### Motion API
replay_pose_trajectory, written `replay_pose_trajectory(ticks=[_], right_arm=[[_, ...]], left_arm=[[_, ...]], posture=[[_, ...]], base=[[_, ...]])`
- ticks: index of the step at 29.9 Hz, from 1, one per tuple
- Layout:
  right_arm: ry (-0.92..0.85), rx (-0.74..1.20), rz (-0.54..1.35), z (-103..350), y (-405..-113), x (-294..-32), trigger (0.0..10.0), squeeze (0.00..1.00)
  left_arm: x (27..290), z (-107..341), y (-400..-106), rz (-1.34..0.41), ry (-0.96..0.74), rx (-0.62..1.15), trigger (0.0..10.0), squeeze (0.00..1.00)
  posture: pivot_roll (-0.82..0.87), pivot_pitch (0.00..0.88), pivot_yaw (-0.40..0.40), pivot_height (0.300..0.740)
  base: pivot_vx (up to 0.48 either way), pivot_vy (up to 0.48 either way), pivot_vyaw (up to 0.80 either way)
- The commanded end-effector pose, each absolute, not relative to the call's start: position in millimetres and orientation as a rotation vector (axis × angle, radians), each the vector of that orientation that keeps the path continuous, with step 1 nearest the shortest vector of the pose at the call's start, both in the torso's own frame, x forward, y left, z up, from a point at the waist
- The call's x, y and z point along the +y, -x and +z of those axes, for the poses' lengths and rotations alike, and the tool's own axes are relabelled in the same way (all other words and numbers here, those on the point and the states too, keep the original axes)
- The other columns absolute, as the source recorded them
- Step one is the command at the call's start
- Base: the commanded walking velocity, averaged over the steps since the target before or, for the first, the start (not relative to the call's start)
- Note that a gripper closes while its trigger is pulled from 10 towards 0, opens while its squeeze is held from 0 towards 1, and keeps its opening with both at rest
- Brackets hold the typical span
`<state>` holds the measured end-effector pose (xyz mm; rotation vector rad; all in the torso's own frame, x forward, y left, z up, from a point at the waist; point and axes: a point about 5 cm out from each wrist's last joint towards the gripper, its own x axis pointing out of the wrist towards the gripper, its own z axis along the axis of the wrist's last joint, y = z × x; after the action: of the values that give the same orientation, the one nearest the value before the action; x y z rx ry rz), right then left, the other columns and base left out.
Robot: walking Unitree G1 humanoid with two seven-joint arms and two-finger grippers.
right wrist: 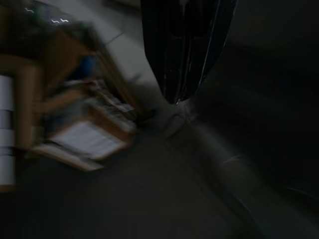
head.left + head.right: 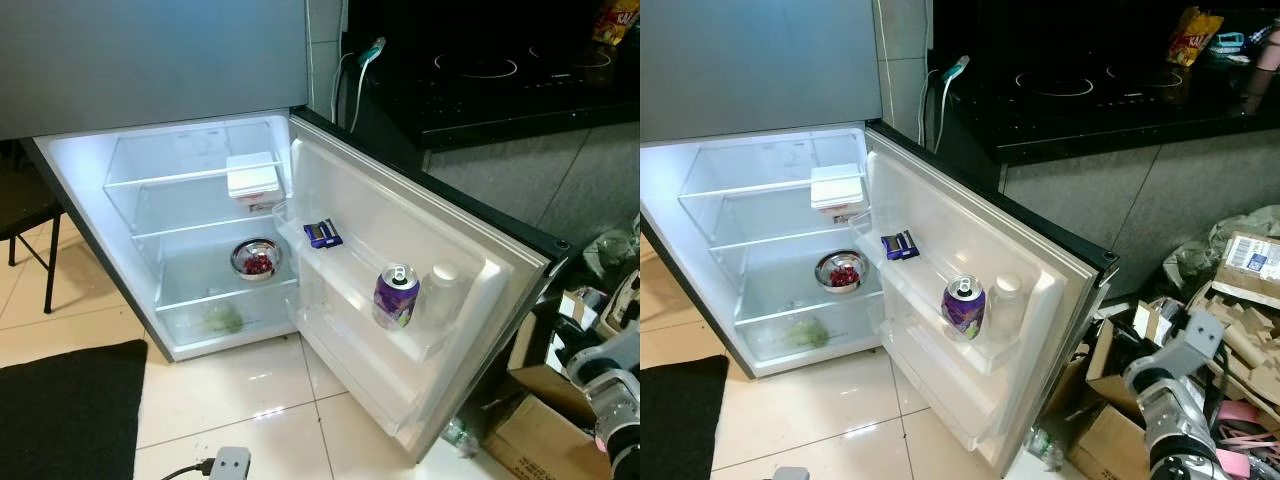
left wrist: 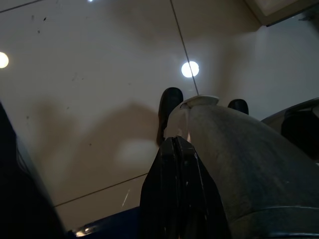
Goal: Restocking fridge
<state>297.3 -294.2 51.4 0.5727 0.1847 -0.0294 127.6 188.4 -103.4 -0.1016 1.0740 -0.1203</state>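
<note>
Right eye view: purple can (image 2: 963, 306) label unreadable, fridge door (image 2: 970, 240) open.

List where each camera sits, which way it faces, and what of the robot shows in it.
Left eye view: on the head, looking forward and down into the open fridge; right arm at the lower right.
Right eye view: same head camera; both share the purple can on the door shelf.
Left wrist view: on the left wrist, facing the tiled floor; left gripper, fingers together.
Right wrist view: on the right wrist, dark and blurred; right gripper above cardboard boxes.
</note>
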Motion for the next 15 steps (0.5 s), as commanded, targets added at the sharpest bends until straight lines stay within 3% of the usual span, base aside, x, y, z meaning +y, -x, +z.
replay_pose_trajectory(ticks=[1, 9, 15], right_arm=[[-0.587, 0.198, 0.056, 50, -299, -285, 10.0, 0.00], [-0.620, 0.208, 0.308, 53, -302, -262, 10.0, 0.00], [-0.671, 0.252, 0.630, 54, -293, -246, 10.0, 0.00]], left_arm=[[185, -105, -123, -0.122, 0.114, 1.086, 10.0, 0.00], [183, -106, -122, -0.118, 0.120, 1.084, 10.0, 0.00], [183, -106, -121, -0.111, 0.128, 1.087, 10.0, 0.00]], posture=[[-0.03, 0.000, -0.048, 0.740], [-0.02, 0.000, -0.058, 0.740], [-0.02, 0.000, -0.066, 0.740]], base=[[0.000, 0.000, 0.00], [0.000, 0.000, 0.00], [0.000, 0.000, 0.00]])
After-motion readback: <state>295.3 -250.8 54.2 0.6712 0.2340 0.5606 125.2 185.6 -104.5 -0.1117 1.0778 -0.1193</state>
